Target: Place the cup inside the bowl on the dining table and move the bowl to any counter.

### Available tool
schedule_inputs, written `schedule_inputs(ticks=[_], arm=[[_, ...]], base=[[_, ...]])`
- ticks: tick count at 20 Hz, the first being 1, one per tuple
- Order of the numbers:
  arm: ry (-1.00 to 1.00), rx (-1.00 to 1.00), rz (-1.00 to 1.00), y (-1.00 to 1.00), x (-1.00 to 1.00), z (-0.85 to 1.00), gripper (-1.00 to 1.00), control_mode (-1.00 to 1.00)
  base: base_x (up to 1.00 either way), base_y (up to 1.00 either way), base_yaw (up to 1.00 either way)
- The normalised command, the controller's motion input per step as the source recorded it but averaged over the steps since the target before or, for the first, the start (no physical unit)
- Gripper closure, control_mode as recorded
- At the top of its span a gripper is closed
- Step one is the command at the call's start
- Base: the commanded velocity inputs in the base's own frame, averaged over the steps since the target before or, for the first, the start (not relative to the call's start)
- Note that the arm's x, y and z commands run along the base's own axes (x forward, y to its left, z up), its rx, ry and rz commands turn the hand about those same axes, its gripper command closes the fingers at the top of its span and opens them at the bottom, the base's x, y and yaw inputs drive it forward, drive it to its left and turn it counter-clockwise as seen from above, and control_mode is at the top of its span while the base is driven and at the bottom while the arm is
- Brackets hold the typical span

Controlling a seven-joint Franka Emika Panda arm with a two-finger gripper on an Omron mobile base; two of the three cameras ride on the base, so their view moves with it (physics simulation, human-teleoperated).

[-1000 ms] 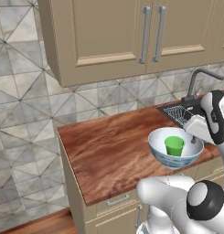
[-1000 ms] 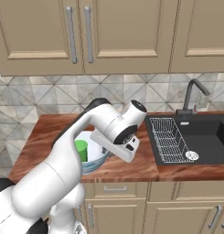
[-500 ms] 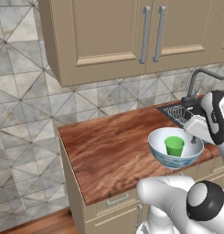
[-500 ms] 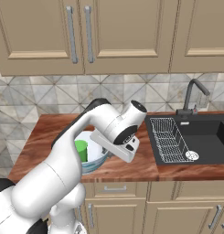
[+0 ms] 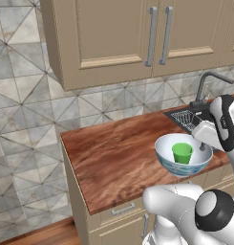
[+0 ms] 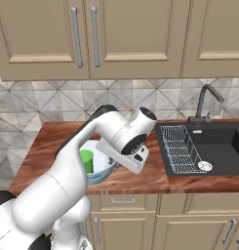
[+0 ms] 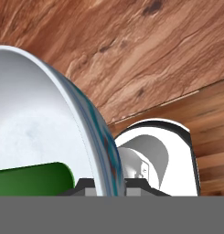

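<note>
The white bowl with its blue-patterned outside is at the front edge of the wood-top counter, just left of the sink. The green cup stands upright inside it. My gripper is shut on the bowl's right rim. In the hand view the rim runs between my fingertips, with the cup lying on the inner side and the counter beyond. From the right base view the bowl and cup sit partly behind my arm. Whether the bowl rests on the counter is unclear. The dining table is out of view.
A black sink with a wire rack and a faucet lies right of the bowl. Beige wall cabinets hang above the tiled backsplash. The counter's left part is bare wood. My own base is just below the counter edge.
</note>
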Motion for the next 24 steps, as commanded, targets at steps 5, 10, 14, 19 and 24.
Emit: schedule_inputs(ticks=[5, 10, 14, 19, 24], arm=[[0.00, 0.00, 0.00, 0.00, 0.00, 0.00, 1.00, -1.00], [0.00, 0.00, 0.00, 0.15, 0.00, 0.00, 1.00, -1.00], [0.00, 0.00, 0.00, 0.37, 0.07, -0.03, 1.00, -1.00], [0.00, 0.00, 0.00, 0.43, 0.14, -0.04, 1.00, -1.00], [0.00, 0.00, 0.00, 0.33, 0.24, -0.13, 1.00, -1.00]], base=[[0.00, 0.00, 0.00], [0.00, 0.00, 0.00], [0.00, 0.00, 0.00], [0.00, 0.00, 0.00], [0.00, 0.00, 0.00]])
